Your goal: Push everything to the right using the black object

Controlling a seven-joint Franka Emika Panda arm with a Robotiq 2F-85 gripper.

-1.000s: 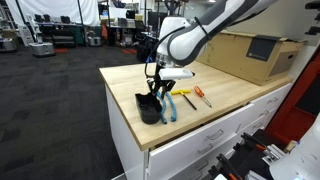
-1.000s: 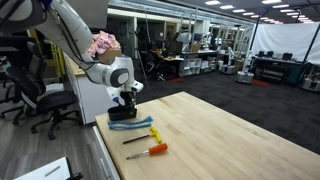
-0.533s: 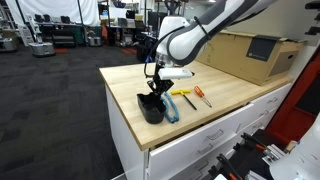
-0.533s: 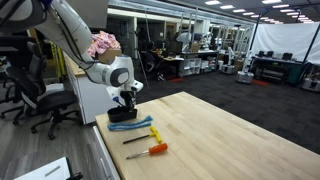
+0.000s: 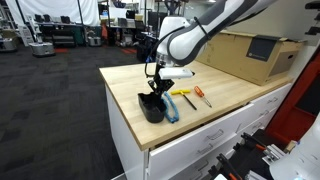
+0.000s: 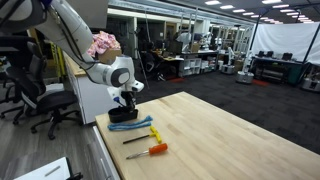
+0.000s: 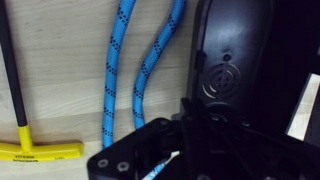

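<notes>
One arm (image 5: 200, 35) | bent over table (image 5: 240, 95) edge, wrist pointing down | jaws clamped on black object (image 5: 150, 106)

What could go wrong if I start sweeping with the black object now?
1. The blue rope is limp and lies right beside the black object; it may bunch up or slip underneath rather than slide along.
2. The orange screwdriver lies near the edge of the table; a push could roll it off.
</notes>
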